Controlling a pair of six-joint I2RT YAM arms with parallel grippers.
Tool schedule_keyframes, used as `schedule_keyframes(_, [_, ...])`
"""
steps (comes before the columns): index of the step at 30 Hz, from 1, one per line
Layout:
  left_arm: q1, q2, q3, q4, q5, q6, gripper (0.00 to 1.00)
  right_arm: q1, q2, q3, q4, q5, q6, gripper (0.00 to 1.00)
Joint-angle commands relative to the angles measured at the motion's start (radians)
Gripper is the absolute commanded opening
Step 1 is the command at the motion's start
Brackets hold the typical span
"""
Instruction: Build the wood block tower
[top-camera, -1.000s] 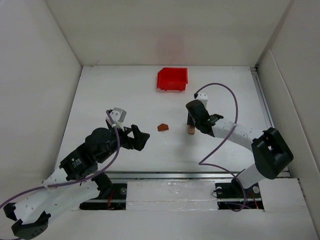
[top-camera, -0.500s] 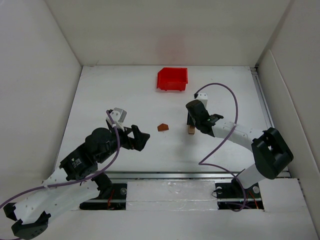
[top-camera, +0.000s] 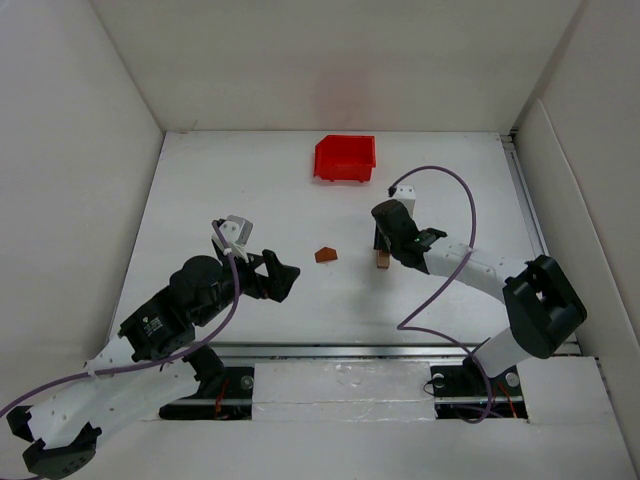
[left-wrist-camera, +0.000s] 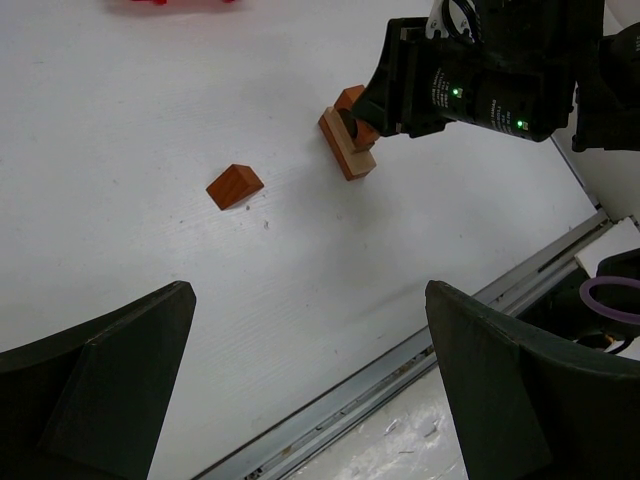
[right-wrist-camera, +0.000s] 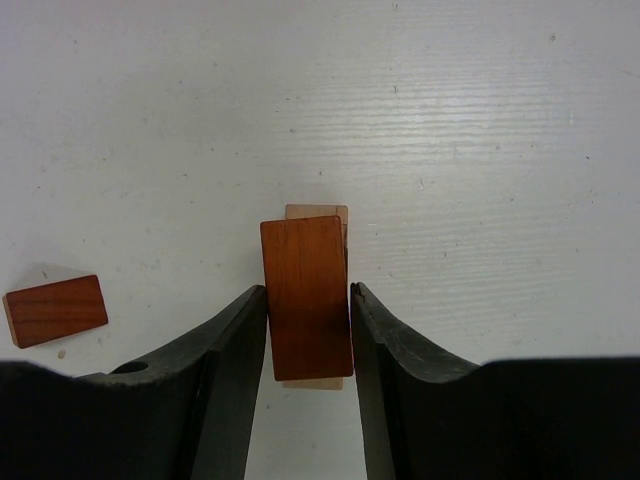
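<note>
A light tan block (right-wrist-camera: 316, 212) lies flat on the table, and an orange-brown block (right-wrist-camera: 307, 295) rests on top of it, slightly askew. My right gripper (right-wrist-camera: 308, 291) straddles the orange-brown block, a finger against each long side. From above this stack (top-camera: 383, 260) shows just below the right gripper (top-camera: 383, 248). A dark reddish-brown block (top-camera: 326, 254) with a peaked end lies loose to the left of the stack; it also shows as the reddish-brown block (left-wrist-camera: 235, 186) in the left wrist view. My left gripper (top-camera: 285, 275) hovers wide open left of it, holding nothing.
A red plastic bin (top-camera: 345, 158) stands at the back of the table. A metal rail (top-camera: 330, 350) runs along the near edge. White walls enclose the table on three sides.
The right fingers have eased slightly apart around the orange-brown block. Neither arm nor any block has visibly shifted.
</note>
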Motion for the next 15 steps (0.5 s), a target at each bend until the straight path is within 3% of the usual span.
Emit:
schedule_keyframes(1, [-0.001, -0.010, -0.007, 0.043, 0.010, 0.014, 0.99, 0.010, -0.035, 0.017, 0.003, 0.038, 0.018, 0.44])
schedule_keyframes(15, [-0.001, -0.015, -0.010, 0.043, 0.013, 0.016, 0.99, 0.010, -0.032, 0.017, -0.023, 0.054, 0.047, 0.38])
